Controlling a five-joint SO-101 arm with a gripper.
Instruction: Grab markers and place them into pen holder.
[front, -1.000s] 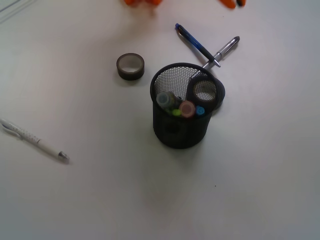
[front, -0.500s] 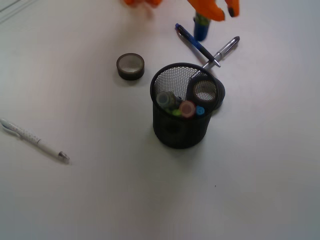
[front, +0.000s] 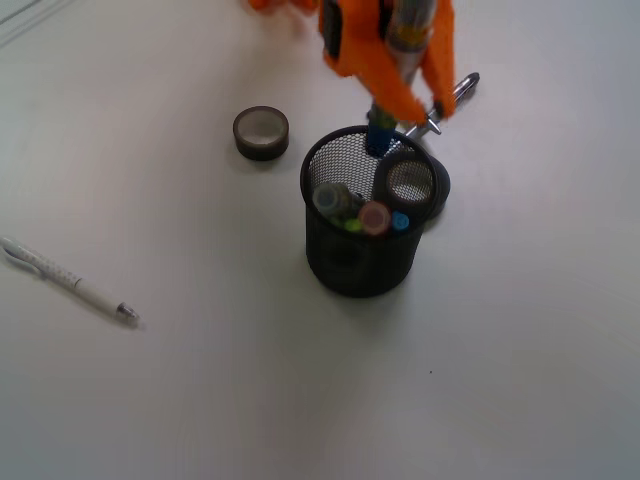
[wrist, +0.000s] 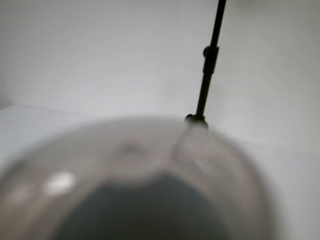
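Observation:
The black mesh pen holder (front: 350, 262) stands mid-table with four markers (front: 375, 217) upright inside it, caps up. My orange gripper (front: 408, 92) hangs over the holder's far rim, shut on a marker (front: 381, 135) that points down, its blue cap just above the rim. In the wrist view that marker (wrist: 135, 185) is a large blur filling the lower half, and the jaws themselves do not show.
One dark tape roll (front: 261, 132) lies left of the holder, and another (front: 408, 180) lies behind its right side. A silver pen (front: 460, 88) pokes out behind my gripper. A slim white pen (front: 70, 282) lies far left. A thin black rod (wrist: 209, 60) stands in the wrist view's background.
My gripper has come down from the top edge toward the holder with the blue-capped marker in it, now covering the blue pen. Nothing else has moved.

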